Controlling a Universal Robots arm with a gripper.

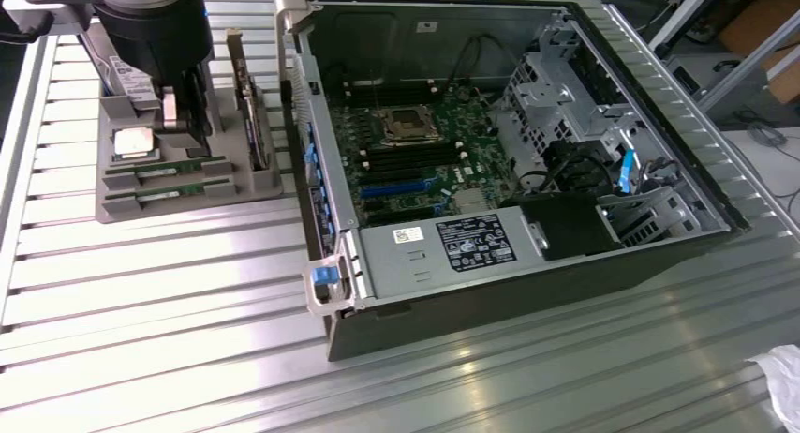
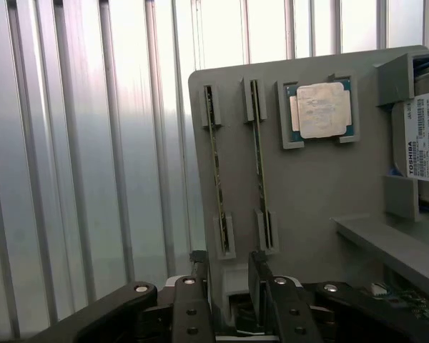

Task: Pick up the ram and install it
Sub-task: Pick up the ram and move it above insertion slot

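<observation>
Presently two ram sticks [image 2: 216,164] and one processor [image 2: 322,109] sit in the tray [image 2: 322,186], tool [image 2: 227,271] spread apart, empty.

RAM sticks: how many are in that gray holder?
2, on edge in the gray holder: one stick beside the processor chip, the other stick by the holder's edge.

Hard drive [image 2: 423,136] cropped by wrist view's edge; in exterior view arm [image 1: 153,30] cropped, covering part of grey holder [image 1: 187,211]; ram [image 1: 175,195] label too small to read.
</observation>
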